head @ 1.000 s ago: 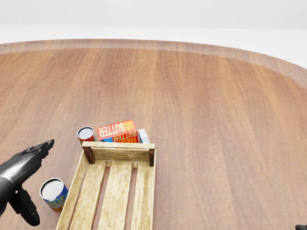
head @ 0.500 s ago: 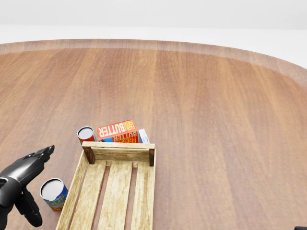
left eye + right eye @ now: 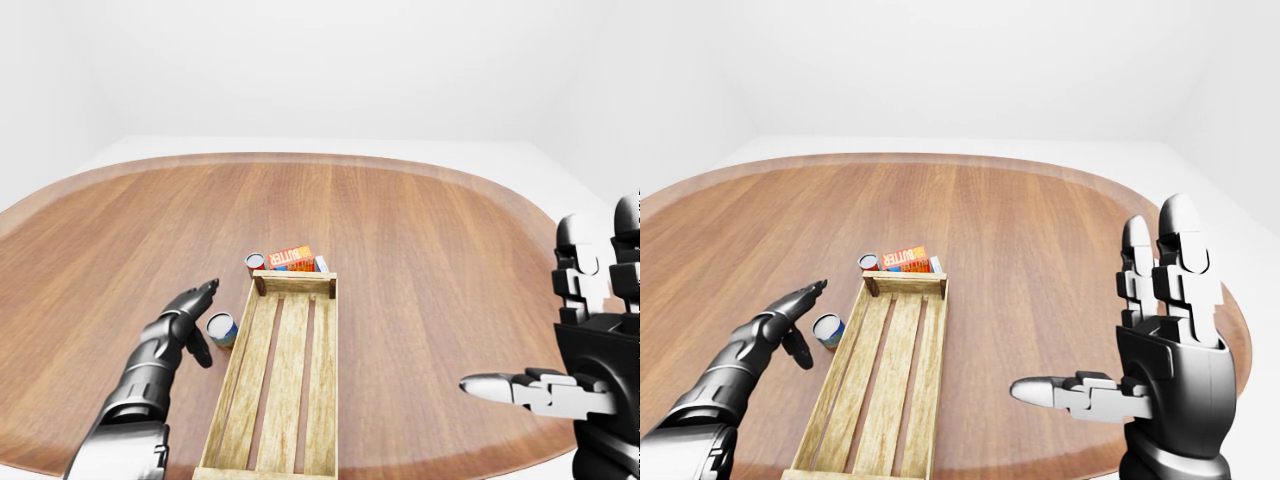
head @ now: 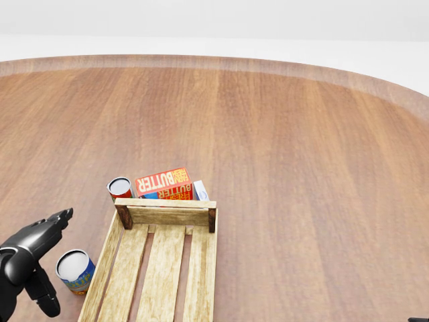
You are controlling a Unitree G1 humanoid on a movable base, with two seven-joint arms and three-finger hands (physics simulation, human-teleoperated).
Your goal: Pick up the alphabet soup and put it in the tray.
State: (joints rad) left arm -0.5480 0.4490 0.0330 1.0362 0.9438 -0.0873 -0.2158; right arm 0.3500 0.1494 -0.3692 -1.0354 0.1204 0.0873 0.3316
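Observation:
The alphabet soup (image 4: 75, 271), a small can with a blue and yellow label, stands upright on the wooden table just left of the slatted wooden tray (image 4: 167, 215), at the head view's lower left. My left hand (image 4: 47, 261) is open just left of the can. Its fingers point up the picture and its thumb hangs below. It does not touch the can. The hand (image 3: 205, 322) and the can (image 3: 222, 329) also show in the left-eye view. My right hand (image 3: 1110, 330) is open and empty, raised above the table's right side.
A red can (image 4: 120, 188) and an orange butter box (image 4: 163, 181) lie against the tray's top end. The round table's rim (image 4: 375, 84) curves along the top and right of the head view.
My left hand has sunk toward the head view's lower left corner, its fingertips now lower and nearer the can's left side. The can, tray and camera have not moved.

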